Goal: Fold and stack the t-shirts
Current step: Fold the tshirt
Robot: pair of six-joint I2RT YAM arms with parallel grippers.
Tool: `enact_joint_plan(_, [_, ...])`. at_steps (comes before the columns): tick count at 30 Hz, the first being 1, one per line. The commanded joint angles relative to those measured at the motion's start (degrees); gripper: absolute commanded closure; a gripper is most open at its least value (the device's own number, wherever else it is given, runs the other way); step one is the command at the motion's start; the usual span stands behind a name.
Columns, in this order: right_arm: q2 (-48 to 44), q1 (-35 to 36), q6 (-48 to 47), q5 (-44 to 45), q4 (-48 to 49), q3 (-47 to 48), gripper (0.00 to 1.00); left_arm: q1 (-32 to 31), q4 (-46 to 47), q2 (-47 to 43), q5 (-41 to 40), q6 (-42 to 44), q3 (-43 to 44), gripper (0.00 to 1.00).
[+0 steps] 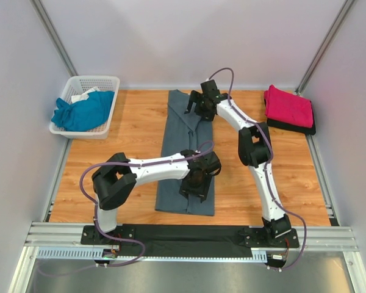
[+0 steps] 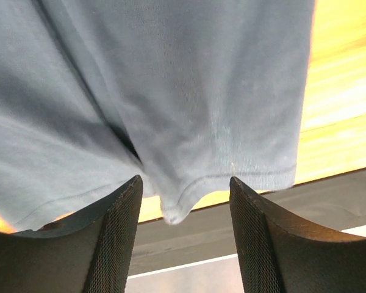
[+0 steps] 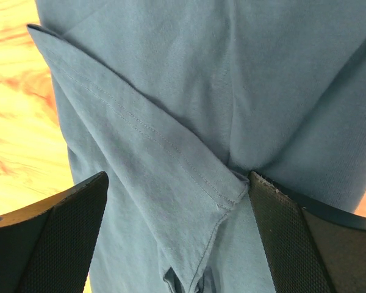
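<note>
Jaws of both grippers stand apart, and neither is clamped on anything. The left gripper (image 1: 194,183) has its fingers (image 2: 113,244) moderately spread over the near end of the slate-grey t-shirt (image 1: 182,143). In the wrist view the shirt's hem sags toward the gap between them; whether the tips touch the cloth cannot be told. The right gripper (image 1: 198,105) is spread wider above the shirt's far end, and its fingers (image 3: 55,238) straddle a diagonal stitched fold whose corner lies at one fingertip.

The grey shirt is folded into a long narrow strip, flat on the wooden table (image 1: 134,122) at centre. Its long axis runs from the near edge to the far edge, nearly straight.

The magenta t-shirt (image 1: 288,105) lies folded at far right on a dark folded garment (image 1: 296,128). The teal t-shirt (image 1: 82,113) sits crumpled in the white basket (image 1: 100,80) at far left.
</note>
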Motion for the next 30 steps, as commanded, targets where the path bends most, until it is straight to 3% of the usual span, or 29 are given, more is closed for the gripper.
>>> enact_joint_plan(1, [3.1, 1.1, -0.2, -2.0, 1.5, 3.7, 0.03, 1.1, -4.5, -1.0, -2.9, 1.7, 3.5, 0.34])
enact_joint_plan(7, [-0.2, 0.9, -3.8, -5.9, -3.2, 10.3, 0.02, 9.0, -4.5, -9.6, -3.0, 3.2, 3.8, 0.33])
enact_joint_plan(13, [-16.3, -3.7, -2.4, -9.6, -0.7, 5.7, 0.0, 21.4, 4.3, -16.3, -0.7, 7.5, 7.2, 0.28])
enact_joint_plan(18, [-22.2, -8.8, -2.6, -8.6, -1.8, 1.0, 0.0, 27.2, 8.0, -5.8, -8.4, 12.7, 20.1, 0.25])
enact_joint_plan(23, [-23.9, -10.8, -2.7, -9.1, -1.6, -6.7, 0.0, 28.1, 12.1, 10.6, -11.7, 19.0, 36.2, 0.26])
enact_joint_plan(30, [-23.1, -10.7, -0.6, -9.6, 0.7, -12.9, 0.0, 28.1, 17.1, 24.5, -15.1, 25.1, 47.5, 0.28])
